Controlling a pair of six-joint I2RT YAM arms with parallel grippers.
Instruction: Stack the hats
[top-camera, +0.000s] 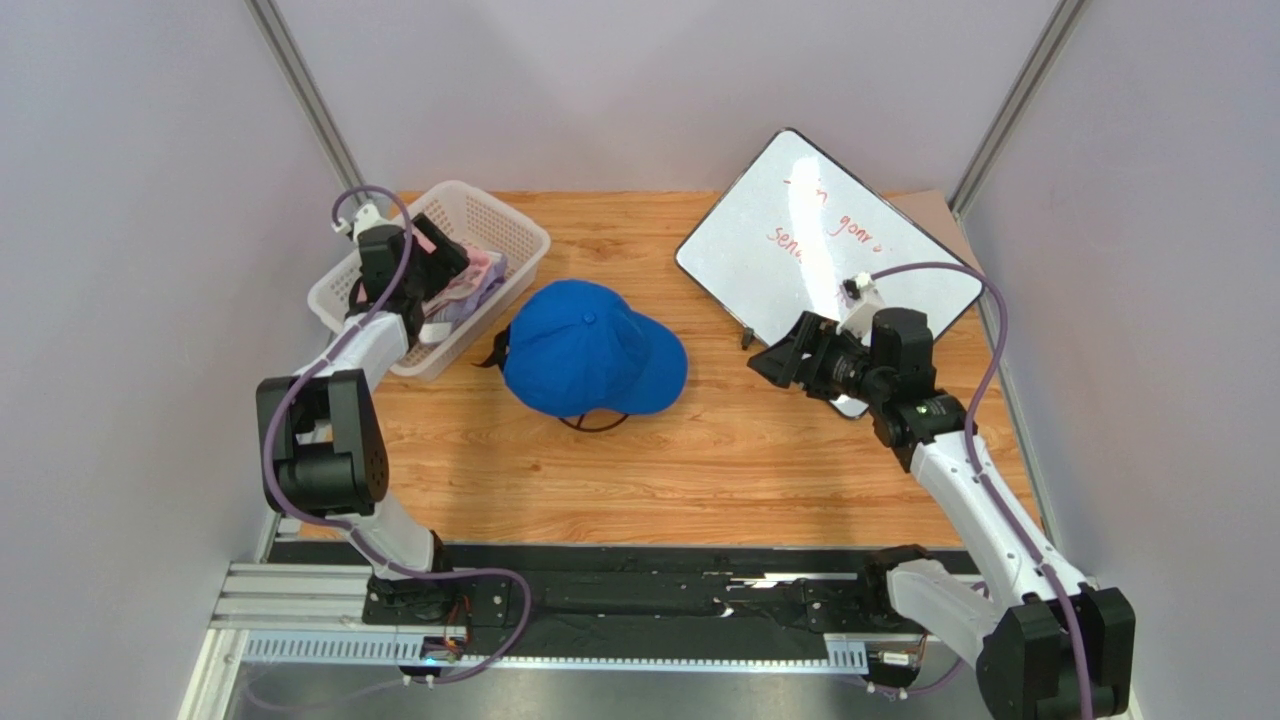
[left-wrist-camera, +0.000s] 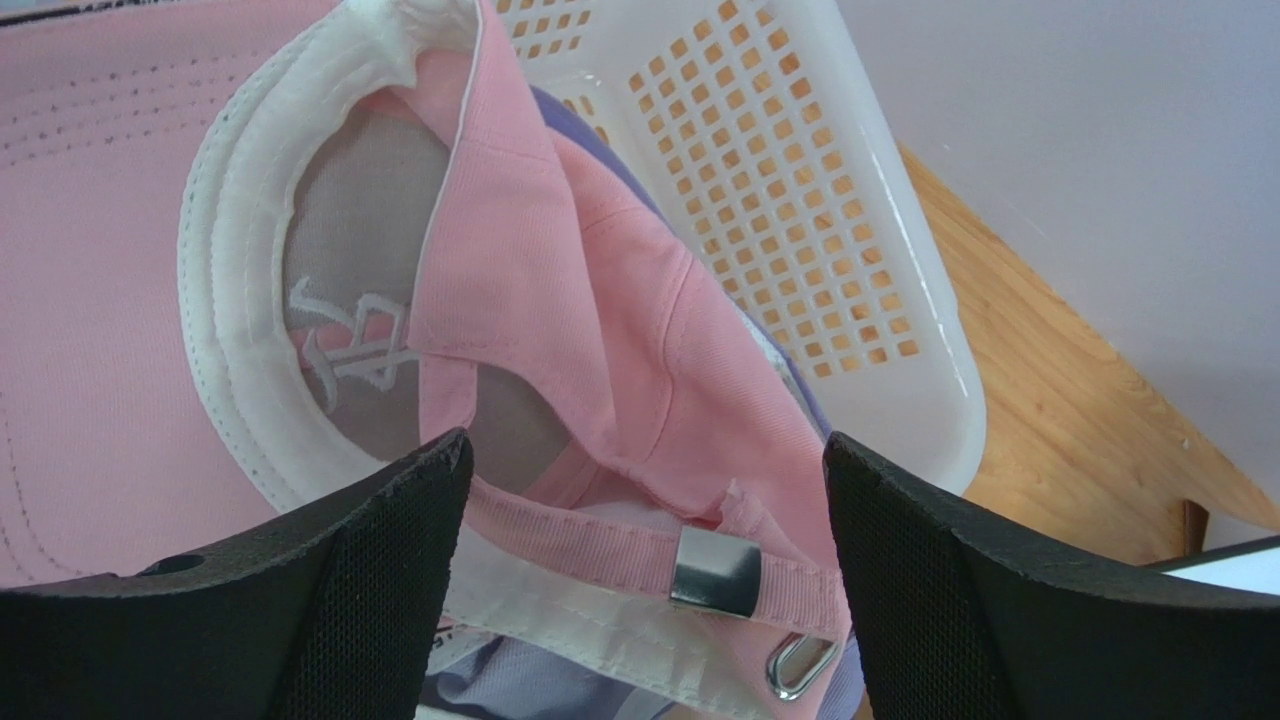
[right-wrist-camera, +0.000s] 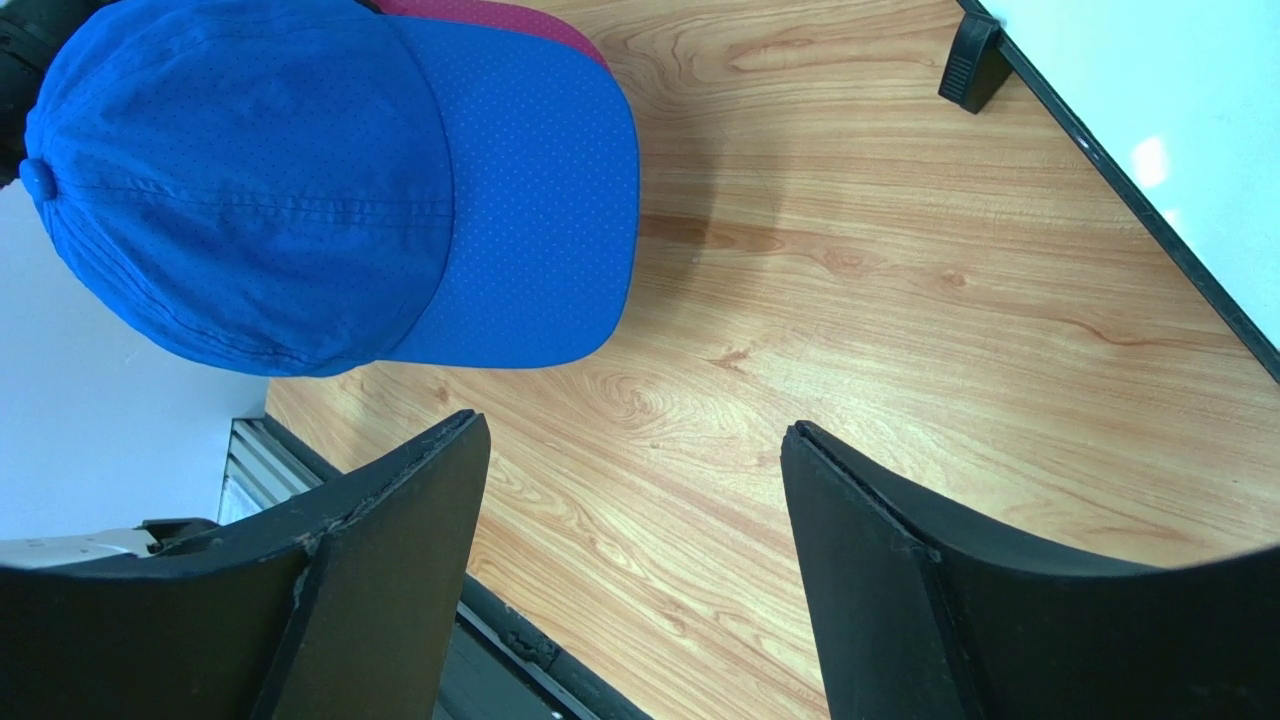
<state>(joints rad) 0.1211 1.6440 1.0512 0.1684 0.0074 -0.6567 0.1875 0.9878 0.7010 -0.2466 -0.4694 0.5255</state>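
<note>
Stack so far: the royal blue hat (top-camera: 586, 348) sat crown-up near the middle of the tabletop (top-camera: 721, 465). The right wrist view showed a magenta hat (right-wrist-camera: 496, 15) just beneath its brim. A black wire loop (top-camera: 597, 425) peeked out at the near edge, so the pile probably rested on a frame that kept the crowns domed.
Hats waiting: the light pink hat (left-wrist-camera: 601, 300) lay upturned in the white mesh basket (left-wrist-camera: 781, 195), sweatband facing up, on top of a lavender hat (left-wrist-camera: 504, 683). No black hat could be seen.
Left fingers (left-wrist-camera: 346, 600): spread wide and lowered into the basket, one on each side of the pink hat's back strap and metal buckle (left-wrist-camera: 715, 570), with nothing pinched. That rear band looked the firmest edge to take.
Right fingers (right-wrist-camera: 932, 585): spread and empty, hovering over bare wood beside the whiteboard (top-camera: 819, 225), well apart from the stack, likely to leave the left arm's path free.
Step, as judged: closing on the pink hat to carry it over.
Risk: the soft fabric might drag the lavender hat up with it.
</note>
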